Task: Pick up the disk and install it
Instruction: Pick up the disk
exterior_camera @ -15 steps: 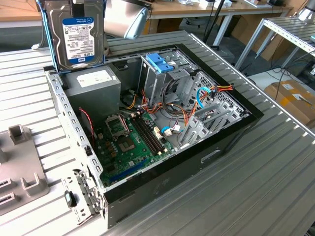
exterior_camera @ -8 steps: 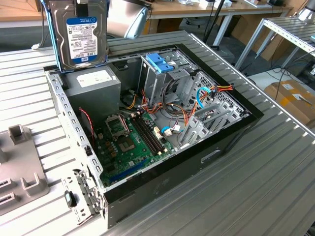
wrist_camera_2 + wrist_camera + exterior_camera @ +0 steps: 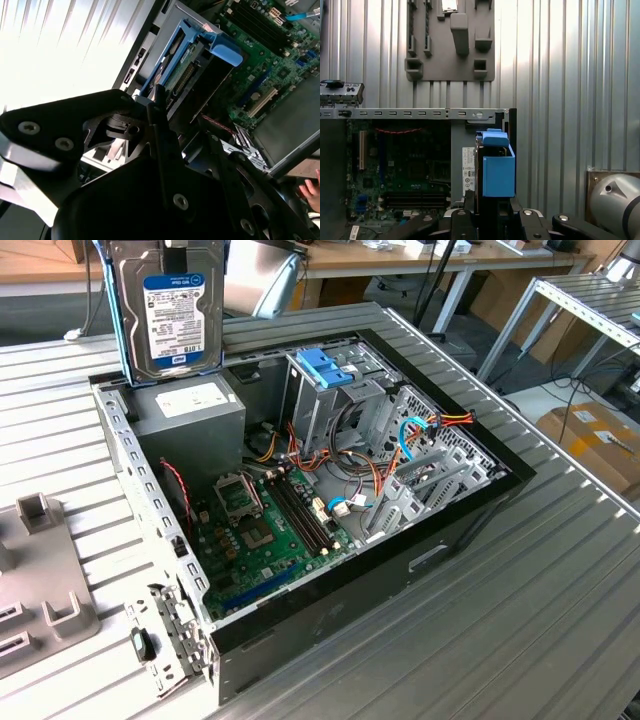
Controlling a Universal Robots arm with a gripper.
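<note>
Surface: ribbed grey sheet metal, long parallel grooves.
Fixture plate: matt grey, moulded blocks and slots, flat at the exterior view's left.
Computer case: black-walled steel tower on its side, lid off, perforated edge rail.
Motherboard: green, flat on the case floor, dark memory slots.
Drive cage: upright bare-metal frame capped by a blue plastic bracket.
Power supply: grey box, far corner of the case.
Disk: silver-grey slab, blue-and-white label, light-blue plastic rails, hanging upright in the air over the power supply, touching nothing below.
Claw: black, closed on the disk's top edge.
</note>
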